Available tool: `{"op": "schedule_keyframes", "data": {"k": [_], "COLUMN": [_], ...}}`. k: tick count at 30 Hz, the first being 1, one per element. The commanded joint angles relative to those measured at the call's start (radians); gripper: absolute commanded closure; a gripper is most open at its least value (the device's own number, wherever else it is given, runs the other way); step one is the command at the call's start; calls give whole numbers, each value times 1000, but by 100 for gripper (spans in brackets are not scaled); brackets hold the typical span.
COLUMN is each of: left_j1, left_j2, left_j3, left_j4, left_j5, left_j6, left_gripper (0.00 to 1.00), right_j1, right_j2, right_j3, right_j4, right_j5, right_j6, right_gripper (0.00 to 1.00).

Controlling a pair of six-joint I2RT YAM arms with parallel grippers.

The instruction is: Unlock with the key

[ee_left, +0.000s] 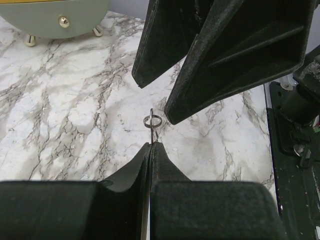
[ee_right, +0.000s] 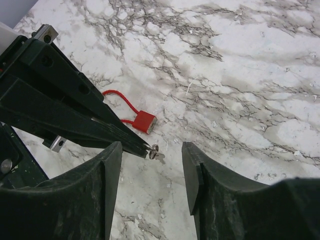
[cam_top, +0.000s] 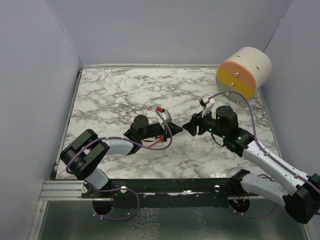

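On the marble table (cam_top: 125, 90), a round drawer unit (cam_top: 243, 72) stands at the far right corner, its drawers closed and their contents hidden. The right gripper (cam_top: 191, 126) is parted and holds nothing. It faces the left gripper (ee_left: 151, 146), which is clamped on the key (ee_left: 153, 121), its ring poking out. The red cable padlock (ee_right: 144, 121) lies just beside them.

The tabletop (cam_top: 125, 90) is white marble w/ grey veins, evenly lit, only soft shadows on it. Plain pale lilac-grey walls close it on 3 sides: left wall (cam_top: 30, 75), back wall (cam_top: 170, 30), right wall (cam_top: 295, 85). In the far right corner sits a round drum-shaped box (cam_top: 245, 70), w/ cream, orange, yellow & green bands and small gold knobs. An aluminium rail (cam_top: 60, 189) runs along the near edge.
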Motion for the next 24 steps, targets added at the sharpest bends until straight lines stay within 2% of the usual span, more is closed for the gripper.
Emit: {"op": "schedule_keyframes", "data": {"k": [1, 6, 18, 24], "left_j1": [2, 11, 92, 102], "left_j2": [3, 8, 71, 76], "left_j3": [31, 56, 113, 106], "left_j4": [32, 11, -2, -2], "left_j5": [24, 76, 227, 215], "left_j6": [-17, -58, -242, -259], "left_gripper": [100, 100, 100, 100], "right_j1": [3, 3, 1, 1], "right_j2": [-1, 4, -16, 11], "right_j3": [-20, -25, -14, 0], "right_j4": [50, 65, 85, 93], "right_j5": [20, 11, 58, 94], "right_j6": [8, 15, 68, 101], "right_gripper": [51, 58, 59, 61]}}
